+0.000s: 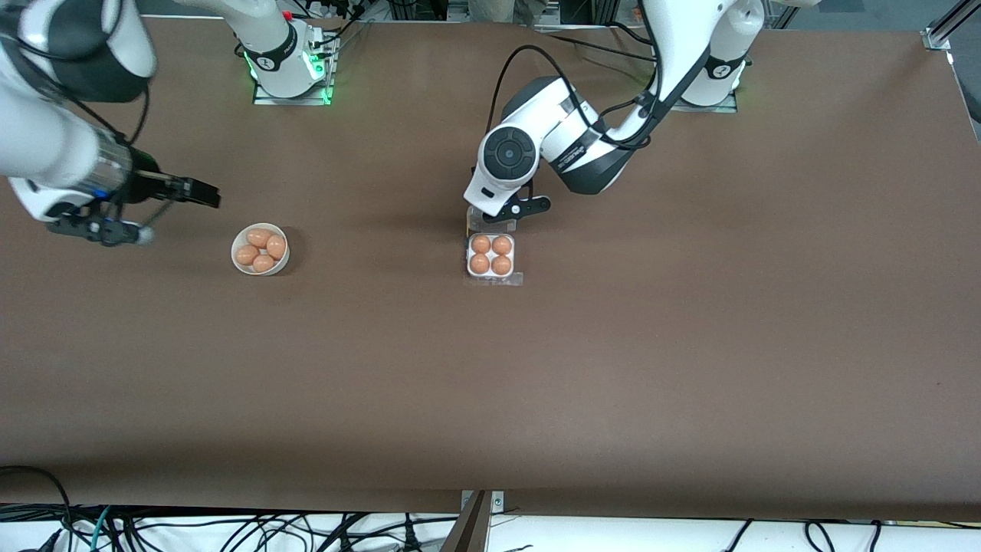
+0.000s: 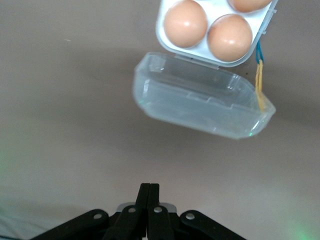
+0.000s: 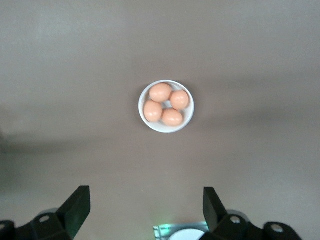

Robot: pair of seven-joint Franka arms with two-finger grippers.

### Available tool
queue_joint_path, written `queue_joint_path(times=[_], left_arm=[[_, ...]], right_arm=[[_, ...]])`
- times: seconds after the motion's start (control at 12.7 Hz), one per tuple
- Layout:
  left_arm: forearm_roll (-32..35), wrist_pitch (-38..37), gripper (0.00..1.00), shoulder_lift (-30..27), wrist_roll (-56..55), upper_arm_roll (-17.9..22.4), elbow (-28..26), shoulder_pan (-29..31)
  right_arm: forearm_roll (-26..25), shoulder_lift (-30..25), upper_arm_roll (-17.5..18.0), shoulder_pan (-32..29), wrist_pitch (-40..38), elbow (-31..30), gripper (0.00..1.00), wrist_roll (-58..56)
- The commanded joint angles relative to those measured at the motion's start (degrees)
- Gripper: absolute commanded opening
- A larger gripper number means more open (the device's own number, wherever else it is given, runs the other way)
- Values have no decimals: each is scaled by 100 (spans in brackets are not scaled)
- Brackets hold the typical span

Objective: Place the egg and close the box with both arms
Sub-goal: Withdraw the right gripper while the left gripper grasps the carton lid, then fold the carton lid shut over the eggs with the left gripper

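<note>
The box [image 1: 469, 259] sits mid-table, its whitish tray [image 2: 207, 54] holding several brown eggs [image 1: 480, 244], one in each cell. Its clear lid [image 2: 200, 102] is hinged open on the side toward the arm bases, with a yellow-and-blue string [image 2: 259, 80] at one corner. My left gripper [image 1: 502, 221] hovers over the open lid, shut and empty; its fingers [image 2: 150, 192] are pressed together. My right gripper [image 1: 203, 192] is open and empty, up in the air beside the bowl [image 1: 234, 259], and also shows in the right wrist view [image 3: 145, 207].
The round white bowl [image 3: 141, 102] holds several brown eggs and stands toward the right arm's end of the table. The right arm's green-lit base [image 1: 290, 84] is at the table's edge. Bare brown table surrounds the box and bowl.
</note>
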Motion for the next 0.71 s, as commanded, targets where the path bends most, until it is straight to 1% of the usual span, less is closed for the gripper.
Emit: queue_joint_path(times=[0.0,0.16,0.24,0.32,0.39,0.47,0.55,0.63], left_arm=[[-22,317,5,329,-53,66,207,-63],[302,712,5,390,-27,84,224,-54],[556,827,5,417,-35,127,372,-54],[715,828,5,452,-35,180,539,-37],[769,820,5,435,-35,198,715,-2],[874,811,6,417,-44,259,873,-1],[1145,776,7,382,-53,364,1031,-19],[1296,697,8,295,-53,374,1190,24]], right_arm=[[-340,-163,-14,76,-543,211,100,-183],[-350,-241,-58,23,-580,238,100,-175],[-350,-225,134,-264,-589,246,100,-166],[-358,-233,710,-798,-598,247,100,-183],[-358,-233,1568,-1726,-632,238,100,-192],[-358,-242,2308,-2457,-668,238,100,-218],[-358,-251,2785,-2978,-668,246,100,-245],[-358,-268,3181,-3383,-659,247,100,-245]])
